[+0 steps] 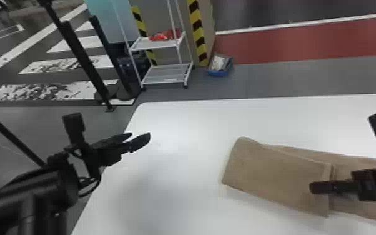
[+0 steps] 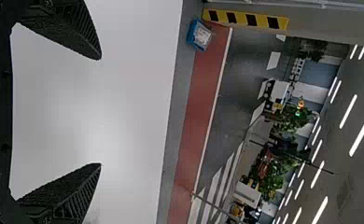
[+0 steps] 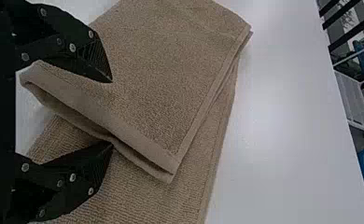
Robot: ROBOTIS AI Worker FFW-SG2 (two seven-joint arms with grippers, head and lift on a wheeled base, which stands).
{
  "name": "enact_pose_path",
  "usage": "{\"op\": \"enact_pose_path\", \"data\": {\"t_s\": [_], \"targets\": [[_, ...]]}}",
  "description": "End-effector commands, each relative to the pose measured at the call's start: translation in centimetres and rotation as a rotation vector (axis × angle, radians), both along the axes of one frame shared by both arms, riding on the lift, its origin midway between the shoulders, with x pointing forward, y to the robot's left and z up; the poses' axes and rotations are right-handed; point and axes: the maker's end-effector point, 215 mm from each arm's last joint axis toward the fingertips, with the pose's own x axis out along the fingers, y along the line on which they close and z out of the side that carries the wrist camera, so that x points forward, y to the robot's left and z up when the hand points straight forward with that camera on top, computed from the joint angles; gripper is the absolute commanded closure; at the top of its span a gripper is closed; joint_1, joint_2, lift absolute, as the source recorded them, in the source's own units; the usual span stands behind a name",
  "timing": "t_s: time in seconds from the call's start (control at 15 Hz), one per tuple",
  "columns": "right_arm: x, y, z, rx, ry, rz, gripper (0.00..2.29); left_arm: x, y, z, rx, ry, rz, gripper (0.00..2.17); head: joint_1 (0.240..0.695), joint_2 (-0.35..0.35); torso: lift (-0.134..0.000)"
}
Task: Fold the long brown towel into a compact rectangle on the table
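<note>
The brown towel [image 1: 274, 175] lies on the right part of the white table, its left portion folded over on top and the lower layer running off to the right. My right gripper [image 1: 317, 187] is over the flap's hemmed end. In the right wrist view, my right gripper [image 3: 111, 113] stands open, one finger over the upper layer of the towel [image 3: 180, 65] and the other on the far side of the folded hem, beside the lower layer. Over the table's left edge, apart from the towel, is my left gripper [image 1: 140, 138]; the left wrist view shows that gripper [image 2: 101, 112] open with nothing between its fingers.
The white table [image 1: 178, 125] has its left edge beneath the left arm. Beyond it on the floor stand a white shelf cart [image 1: 165, 75], a blue bin [image 1: 220, 67] and black posts [image 1: 81, 56] at the left.
</note>
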Motion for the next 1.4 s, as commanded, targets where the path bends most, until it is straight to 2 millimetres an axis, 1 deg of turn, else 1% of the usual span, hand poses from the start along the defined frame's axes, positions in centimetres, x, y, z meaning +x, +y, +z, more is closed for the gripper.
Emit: {"op": "enact_pose_path", "data": {"t_s": [0.0,0.4,0.47,0.53,0.67,0.73,0.8,0.93,1.13,1.2,1.33], "targets": [[0.3,0.0,0.3,0.005,-0.003,-0.006,0.59,0.0,0.0,0.0,0.001,0.0,0.0,0.06,0.695,0.333,-0.124],[0.5,-0.1,0.3,0.006,-0.002,-0.011,0.6,-0.2,0.2,-0.1,-0.004,0.0,0.004,0.06,0.695,0.334,-0.124],[0.5,-0.2,0.2,0.006,0.001,-0.012,0.75,-0.2,0.2,-0.1,-0.003,0.0,0.003,0.06,0.695,0.333,-0.124],[0.5,-0.2,0.2,0.006,0.001,-0.012,0.79,-0.4,0.2,-0.2,-0.003,0.003,0.003,0.07,0.695,0.333,-0.124],[0.5,-0.2,0.2,0.006,0.001,-0.012,0.79,-0.4,0.1,-0.2,-0.004,0.004,0.003,0.07,0.695,0.332,-0.124],[0.4,-0.2,0.2,0.008,0.002,-0.012,0.88,-0.4,0.1,-0.1,-0.002,0.001,0.003,0.07,0.695,0.332,-0.124],[0.5,-0.3,0.2,0.008,0.002,-0.015,1.11,-0.5,0.0,-0.2,-0.002,0.003,0.002,0.07,0.695,0.331,-0.124],[0.6,-0.6,0.2,0.007,0.001,-0.023,1.11,-0.6,-0.1,-0.2,-0.005,0.002,0.0,0.07,0.695,0.33,-0.124],[0.7,-0.5,0.7,0.023,-0.01,-0.027,1.11,-0.8,-0.1,-0.3,-0.001,0.004,0.0,0.07,0.695,0.326,-0.124],[0.8,-0.6,1.0,0.032,-0.015,-0.032,1.11,-0.9,-0.1,-0.3,-0.003,0.003,0.001,0.07,0.695,0.326,-0.124],[1.2,-0.6,2.1,0.054,-0.042,-0.036,1.11,-1.0,0.0,-0.1,-0.002,0.0,0.001,0.07,0.695,0.326,-0.124]]}}
